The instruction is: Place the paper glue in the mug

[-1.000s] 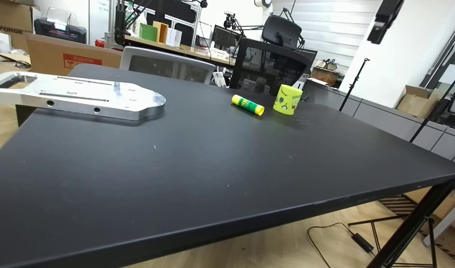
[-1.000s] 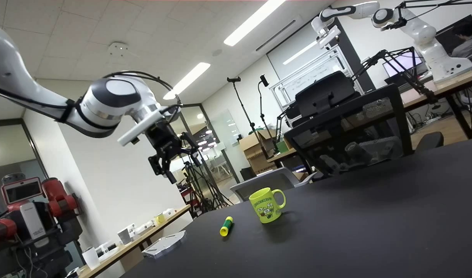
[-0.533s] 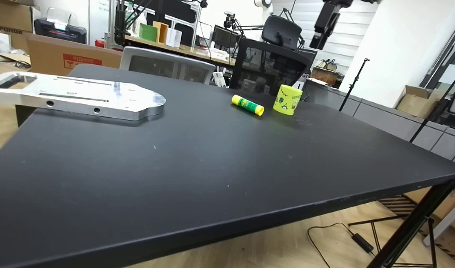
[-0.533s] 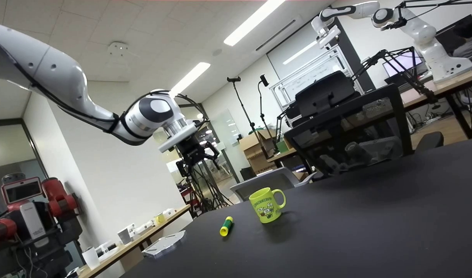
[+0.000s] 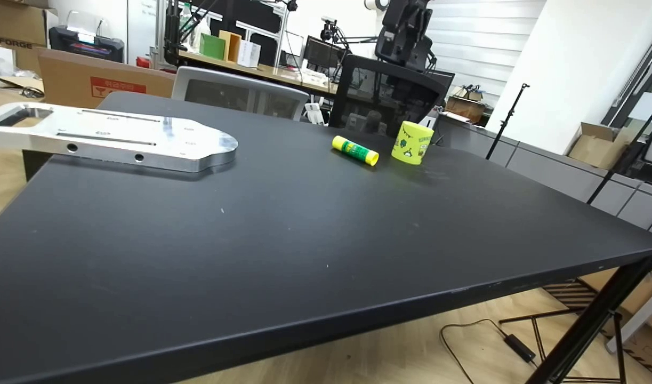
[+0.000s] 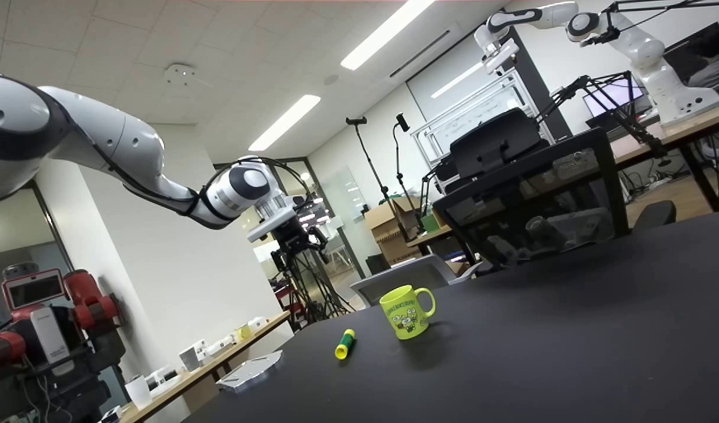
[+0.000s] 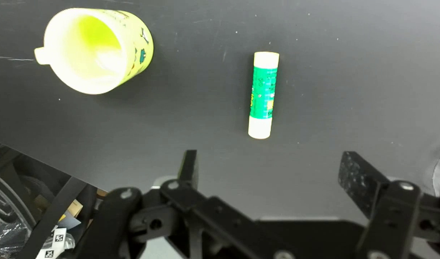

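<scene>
The paper glue, a yellow stick with a green label band, lies on its side on the dark table in both exterior views (image 5: 355,150) (image 6: 344,344) and the wrist view (image 7: 263,93). The lime mug stands upright beside it, apart from it, in both exterior views (image 5: 412,143) (image 6: 406,313); its mouth shows at upper left in the wrist view (image 7: 131,61). My gripper (image 7: 270,151) is open and empty, with the glue ahead of the gap between its fingers. In both exterior views the gripper (image 5: 404,56) (image 6: 302,258) hangs well above the table.
A thick silver metal plate (image 5: 112,133) lies on the table, also in an exterior view (image 6: 250,372). A black mesh chair (image 5: 389,98) and a grey chair (image 5: 235,93) stand behind the table. The table's edge shows at lower left in the wrist view (image 7: 47,163).
The arm has swung across, bringing the gripper leftward in an exterior view until it hangs above the glue and mug. The movement slowed in the last half second. Glue and mug have not moved.
</scene>
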Controlling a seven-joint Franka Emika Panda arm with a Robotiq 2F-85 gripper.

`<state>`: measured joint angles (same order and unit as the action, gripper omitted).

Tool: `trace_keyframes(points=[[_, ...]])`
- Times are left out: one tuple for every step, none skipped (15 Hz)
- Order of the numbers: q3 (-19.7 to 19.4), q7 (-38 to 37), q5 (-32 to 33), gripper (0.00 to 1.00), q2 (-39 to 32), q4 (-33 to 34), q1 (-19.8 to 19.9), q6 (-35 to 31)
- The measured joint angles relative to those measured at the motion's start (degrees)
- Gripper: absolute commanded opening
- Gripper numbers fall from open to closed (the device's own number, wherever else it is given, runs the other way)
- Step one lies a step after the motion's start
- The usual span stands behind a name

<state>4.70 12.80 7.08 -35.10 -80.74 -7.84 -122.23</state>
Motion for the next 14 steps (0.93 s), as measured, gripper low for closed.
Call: trace_keyframes(points=[[-0.12, -0.92, 0.09, 1.00, -1.02, 1.35, -0.53, 0.60], [-0.18, -1.40, 0.14, 1.00, -1.68, 2.14, -0.75, 0.73], [-0.23, -1.51, 0.15, 1.00, -2.02, 2.57, -0.74, 0.81], [-0.38, -1.52, 0.15, 1.00, -2.15, 2.81, -0.71, 0.89], [-0.56, -1.52, 0.15, 1.00, -2.16, 2.91, -0.70, 0.97], [-0.65, -1.52, 0.15, 1.00, -2.16, 3.00, -0.70, 1.04], [-0.64, -1.40, 0.15, 1.00, -2.16, 2.99, -0.69, 1.04], [-0.67, -1.40, 0.39, 1.00, -2.25, 2.98, -0.69, 0.60], [-0.76, -1.40, 0.79, 1.00, -2.51, 3.10, -0.69, 0.00], [-0.88, -1.38, 0.97, 1.00, -3.03, 3.48, -0.64, -0.65], [-0.95, -1.21, 0.98, 1.00, -3.82, 4.20, -0.50, -0.98], [-0.96, -1.11, 0.97, 1.00, -4.85, 5.13, -0.32, -1.04], [-0.97, -1.07, 0.90, 1.00, -6.04, 6.11, -0.16, -1.04], [-0.97, -1.05, 0.86, 1.00, -7.26, 6.92, -0.03, -1.02]])
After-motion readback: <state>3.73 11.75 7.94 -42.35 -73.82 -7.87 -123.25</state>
